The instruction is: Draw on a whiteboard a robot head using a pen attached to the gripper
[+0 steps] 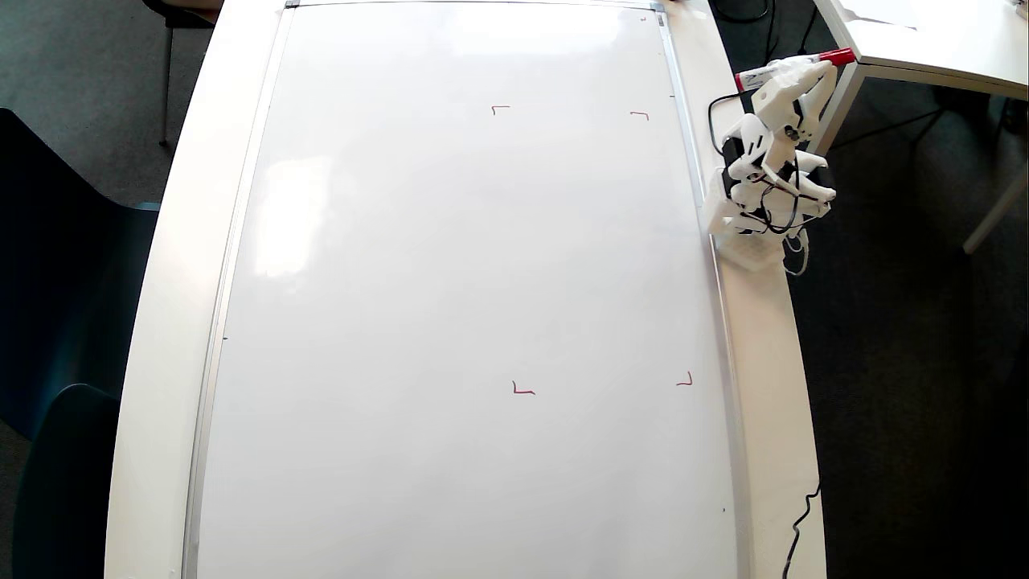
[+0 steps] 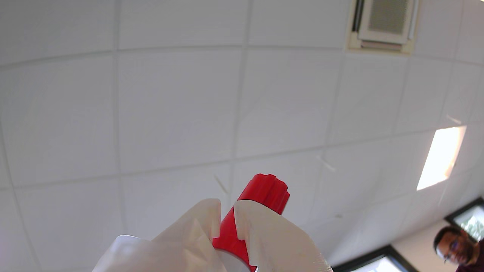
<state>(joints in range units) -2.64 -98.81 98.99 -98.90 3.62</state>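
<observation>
The whiteboard (image 1: pixel 450 265) lies flat and fills most of the overhead view. No robot head shows on it; its only red is four small corner marks, such as one (image 1: pixel 500 108) near the top and one (image 1: pixel 523 390) lower down. The white arm is folded off the board's right edge, and its gripper (image 1: pixel 816 71) is raised there, shut on the pen (image 1: pixel 836 58), which lies crosswise with its red cap pointing right. The wrist view faces the ceiling: the gripper (image 2: pixel 227 206) has its white fingers (image 2: pixel 264 230) clamped on the red cap (image 2: pixel 264 190).
The arm's base (image 1: pixel 748 237) stands on the table strip (image 1: pixel 764 362) right of the board. A second white table (image 1: pixel 924 40) stands at the top right and dark chairs (image 1: pixel 48 281) on the left. A black cable (image 1: pixel 804 515) trails at the lower right. A person's face (image 2: pixel 453 245) shows low right.
</observation>
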